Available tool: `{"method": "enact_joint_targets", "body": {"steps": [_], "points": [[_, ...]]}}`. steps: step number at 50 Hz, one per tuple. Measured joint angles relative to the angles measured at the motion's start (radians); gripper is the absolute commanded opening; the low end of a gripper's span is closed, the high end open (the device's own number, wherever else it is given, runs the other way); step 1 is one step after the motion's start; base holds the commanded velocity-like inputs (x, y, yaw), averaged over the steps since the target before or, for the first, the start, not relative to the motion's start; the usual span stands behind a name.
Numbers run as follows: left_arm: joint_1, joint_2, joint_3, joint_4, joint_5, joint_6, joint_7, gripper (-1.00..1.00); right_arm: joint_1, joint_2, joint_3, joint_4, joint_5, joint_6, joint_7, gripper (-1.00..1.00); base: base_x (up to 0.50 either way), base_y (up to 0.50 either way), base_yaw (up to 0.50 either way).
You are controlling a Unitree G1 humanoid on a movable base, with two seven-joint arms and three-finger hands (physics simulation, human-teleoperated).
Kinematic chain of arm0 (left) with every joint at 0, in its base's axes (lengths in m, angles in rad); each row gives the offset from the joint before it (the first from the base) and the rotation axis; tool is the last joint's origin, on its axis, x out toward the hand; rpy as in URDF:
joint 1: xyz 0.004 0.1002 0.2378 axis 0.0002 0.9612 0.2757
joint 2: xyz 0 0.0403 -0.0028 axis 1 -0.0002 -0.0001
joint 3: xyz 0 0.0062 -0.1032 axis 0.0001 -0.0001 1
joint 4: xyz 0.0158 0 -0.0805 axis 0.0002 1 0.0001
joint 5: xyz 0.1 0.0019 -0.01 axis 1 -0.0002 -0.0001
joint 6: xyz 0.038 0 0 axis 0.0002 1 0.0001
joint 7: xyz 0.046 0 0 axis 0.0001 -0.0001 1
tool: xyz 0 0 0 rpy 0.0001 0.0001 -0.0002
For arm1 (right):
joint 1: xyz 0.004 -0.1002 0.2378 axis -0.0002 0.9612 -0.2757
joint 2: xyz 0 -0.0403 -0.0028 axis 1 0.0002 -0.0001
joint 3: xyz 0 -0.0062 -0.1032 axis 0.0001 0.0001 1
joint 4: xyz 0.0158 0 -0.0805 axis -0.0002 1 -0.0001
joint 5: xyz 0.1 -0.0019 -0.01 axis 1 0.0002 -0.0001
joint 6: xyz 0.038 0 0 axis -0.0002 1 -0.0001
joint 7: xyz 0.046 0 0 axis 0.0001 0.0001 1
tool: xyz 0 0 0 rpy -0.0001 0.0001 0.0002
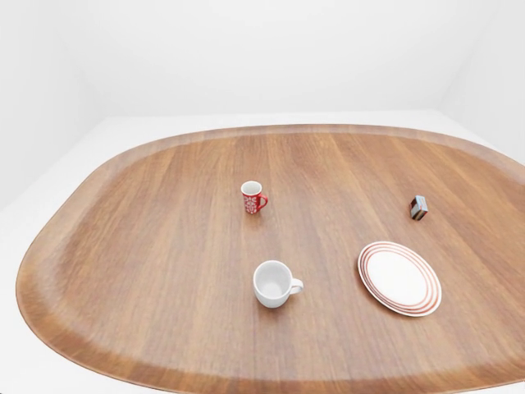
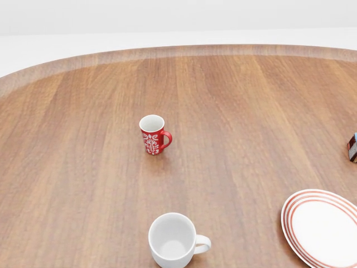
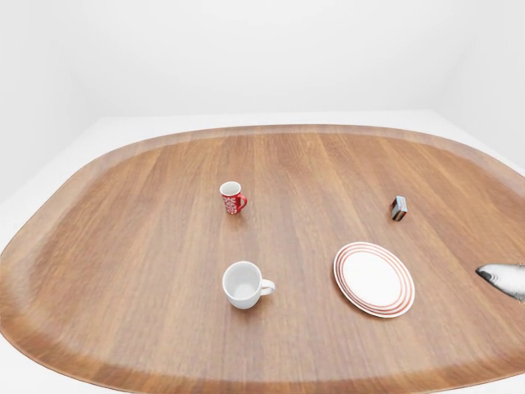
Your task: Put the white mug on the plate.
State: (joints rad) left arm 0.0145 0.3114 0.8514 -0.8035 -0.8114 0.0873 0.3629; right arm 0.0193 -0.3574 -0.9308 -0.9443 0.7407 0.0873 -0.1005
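Note:
The white mug (image 1: 273, 284) stands upright on the wooden table (image 1: 148, 222), empty, its handle pointing to the view's right. It also shows at the bottom edge of the head view as the white mug (image 2: 172, 240). To its right, a short gap away, lies the white plate (image 1: 399, 277) with red rings; nothing is on it. A grey tip of my right hand (image 3: 502, 279) pokes in at the right edge of the right-eye view, well right of the plate and touching nothing. Whether its fingers are spread does not show. My left hand is out of sight.
A red mug (image 1: 253, 198) with a white pattern stands upright above the white mug in the picture. A small dark box (image 1: 418, 208) sits above and right of the plate. The oval table's rim (image 1: 49, 328) curves close along the bottom of the eye views.

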Motion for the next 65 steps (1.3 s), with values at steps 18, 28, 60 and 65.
{"method": "enact_joint_targets", "body": {"steps": [18,28,60,65], "points": [[0.000,-0.001,-0.002,0.002,0.000,0.000,-0.001,1.00,-0.476,-0.178,0.662,0.295,-0.826,0.000,0.485,1.00,0.00,0.00,0.00],[-0.003,0.000,-0.005,0.003,0.000,0.000,0.001,1.00,-0.688,-0.005,0.850,0.707,-1.341,0.000,0.799,1.00,0.00,0.00,0.00],[-0.004,-0.008,-0.020,0.006,0.010,0.000,-0.003,1.00,-0.457,0.404,1.148,0.883,-2.155,-0.017,0.799,1.00,0.00,0.00,0.00],[-0.003,-0.009,-0.020,0.005,0.010,0.000,-0.004,1.00,-0.378,0.420,1.180,0.855,-2.210,-0.045,0.799,1.00,0.00,0.00,0.00]]}}
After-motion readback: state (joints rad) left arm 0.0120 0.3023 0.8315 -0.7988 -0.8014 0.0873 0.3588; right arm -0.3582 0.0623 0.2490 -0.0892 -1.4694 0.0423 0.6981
